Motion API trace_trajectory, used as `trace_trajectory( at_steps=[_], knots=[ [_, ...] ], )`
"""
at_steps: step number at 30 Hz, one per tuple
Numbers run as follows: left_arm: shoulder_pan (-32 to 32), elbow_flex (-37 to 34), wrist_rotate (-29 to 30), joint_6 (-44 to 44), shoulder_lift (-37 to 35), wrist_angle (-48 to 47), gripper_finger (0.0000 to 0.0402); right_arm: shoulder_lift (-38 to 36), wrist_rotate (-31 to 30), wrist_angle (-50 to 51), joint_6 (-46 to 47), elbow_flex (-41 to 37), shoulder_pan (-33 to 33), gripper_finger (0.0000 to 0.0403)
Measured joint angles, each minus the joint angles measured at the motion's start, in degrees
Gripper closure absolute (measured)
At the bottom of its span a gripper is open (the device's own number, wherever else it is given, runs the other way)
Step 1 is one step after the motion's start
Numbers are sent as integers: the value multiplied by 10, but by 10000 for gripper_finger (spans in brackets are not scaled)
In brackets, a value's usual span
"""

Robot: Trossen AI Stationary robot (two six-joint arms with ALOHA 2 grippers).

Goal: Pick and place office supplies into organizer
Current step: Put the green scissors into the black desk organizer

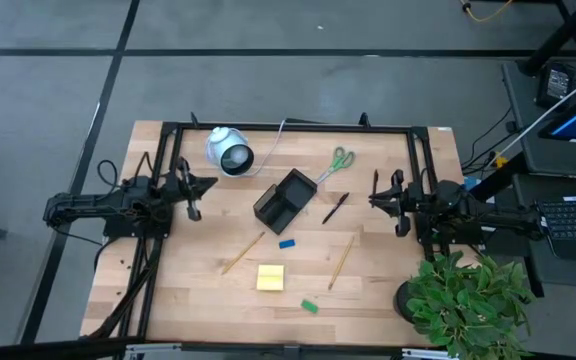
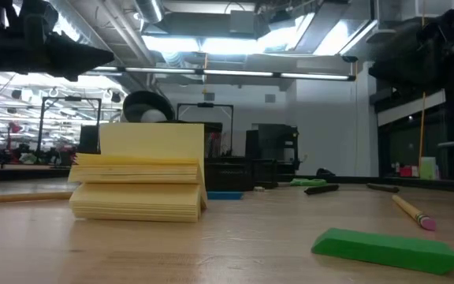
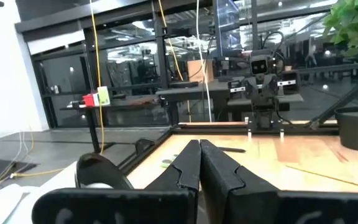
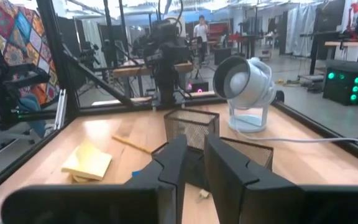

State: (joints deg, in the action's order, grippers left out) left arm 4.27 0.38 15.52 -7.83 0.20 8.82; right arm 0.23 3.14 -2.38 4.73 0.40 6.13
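Note:
In the high view the black organizer (image 1: 285, 197) stands mid-table. Around it lie the green-handled scissors (image 1: 338, 163), two black pens (image 1: 334, 208), two pencils (image 1: 242, 253) (image 1: 341, 262), the blue block (image 1: 287, 243), the yellow sticky-note pad (image 1: 271, 277) and the green block (image 1: 310, 306). My left gripper (image 1: 204, 185) hovers shut at the table's left, apart from everything. My right gripper (image 1: 376, 195) hovers at the right, its fingers a narrow gap apart, pointing at the organizer (image 4: 194, 127). The low view shows the pad (image 2: 140, 181) and the green block (image 2: 385, 248) close up.
A white round device (image 1: 230, 152) with a cable stands near the far edge, left of the organizer. A potted plant (image 1: 463, 300) sits at the near right corner. A black frame (image 1: 288, 127) runs along the table's far edge and sides. Bare wood lies between the left arm and the items.

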Motion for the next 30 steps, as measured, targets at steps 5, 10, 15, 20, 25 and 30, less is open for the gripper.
trace_trajectory(
  at_steps=[5,10,15,20,25,30],
  knots=[
    [0,0,0,0,0,-9,398,0,0,7,-5,0,0,341],
    [0,0,-1,35,0,-26,398,0,0,7,-8,0,0,341],
    [0,0,-7,95,0,-30,398,0,-16,9,-7,0,0,341],
    [0,7,-51,116,23,-44,400,0,-27,10,-22,0,0,361],
    [0,53,-47,108,83,-49,400,9,-66,12,-52,15,0,392],
    [0,108,-47,76,154,-47,400,45,-72,13,-66,53,0,397]
  ],
)
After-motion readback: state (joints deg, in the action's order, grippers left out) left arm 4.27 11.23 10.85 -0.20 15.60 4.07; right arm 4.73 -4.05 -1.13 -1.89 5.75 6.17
